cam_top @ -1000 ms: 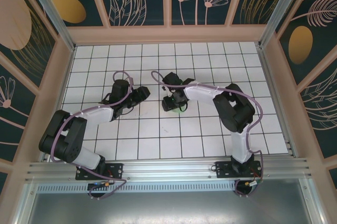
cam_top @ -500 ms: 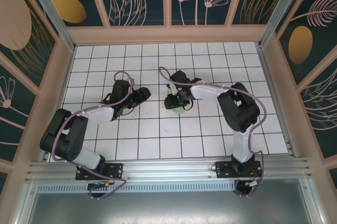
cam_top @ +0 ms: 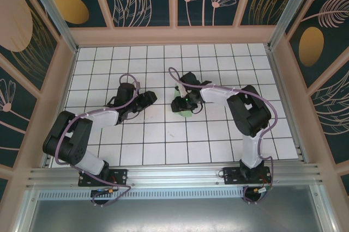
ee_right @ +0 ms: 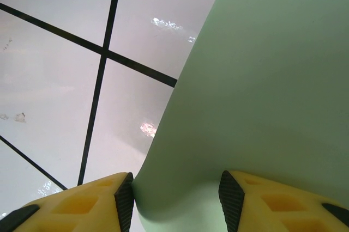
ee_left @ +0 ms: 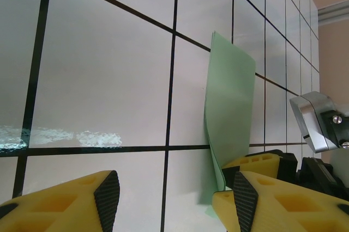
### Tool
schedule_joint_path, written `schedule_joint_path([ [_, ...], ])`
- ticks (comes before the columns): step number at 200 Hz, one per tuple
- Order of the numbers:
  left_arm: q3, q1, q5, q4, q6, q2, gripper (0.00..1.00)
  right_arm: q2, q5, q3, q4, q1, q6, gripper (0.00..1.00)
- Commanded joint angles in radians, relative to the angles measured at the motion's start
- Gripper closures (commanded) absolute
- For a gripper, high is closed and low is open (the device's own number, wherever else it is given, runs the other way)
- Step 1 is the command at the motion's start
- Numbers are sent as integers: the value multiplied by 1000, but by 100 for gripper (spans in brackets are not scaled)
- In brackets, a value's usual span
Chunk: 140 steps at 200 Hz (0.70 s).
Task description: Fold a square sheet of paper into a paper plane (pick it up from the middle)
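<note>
The square sheet of paper (cam_top: pixel 187 113) is pale green and lies just right of the table's middle, mostly under my right gripper (cam_top: pixel 181 105). In the right wrist view the sheet (ee_right: pixel 262 79) bows up in a smooth hump between the two black pads (ee_right: pixel 124 199), and my right gripper (ee_right: pixel 177 199) is closed in on that hump at about half width. In the left wrist view the paper (ee_left: pixel 232 90) stands curved off the tiles. My left gripper (ee_left: pixel 174 199) is open and empty, just left of the paper, and sits low over the tiles (cam_top: pixel 148 98).
White grid tiles (cam_top: pixel 163 134) cover the table. Pink frame walls (cam_top: pixel 65 79) enclose it on three sides. The right arm's yellow finger (ee_left: pixel 262 162) lies close in front of my left gripper's right finger.
The right arm's wrist has swung a little to the right and back while its gripper stays on the paper. The left arm has not moved.
</note>
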Motion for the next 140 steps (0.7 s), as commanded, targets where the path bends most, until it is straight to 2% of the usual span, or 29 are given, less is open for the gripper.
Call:
schedule_joint_path([
  [1,25,3,23,19,7,8,39,-5,-9,-42,-27,-18,23,48],
  [38,27,3,30,23,3,13,39,-12,-66,-64,6,-38,41,48],
  [88,26,3,35,26,3,15,39,-9,-60,-73,2,-49,40,50],
  [140,26,2,39,25,4,18,39,-23,-100,-88,30,-58,51,46],
])
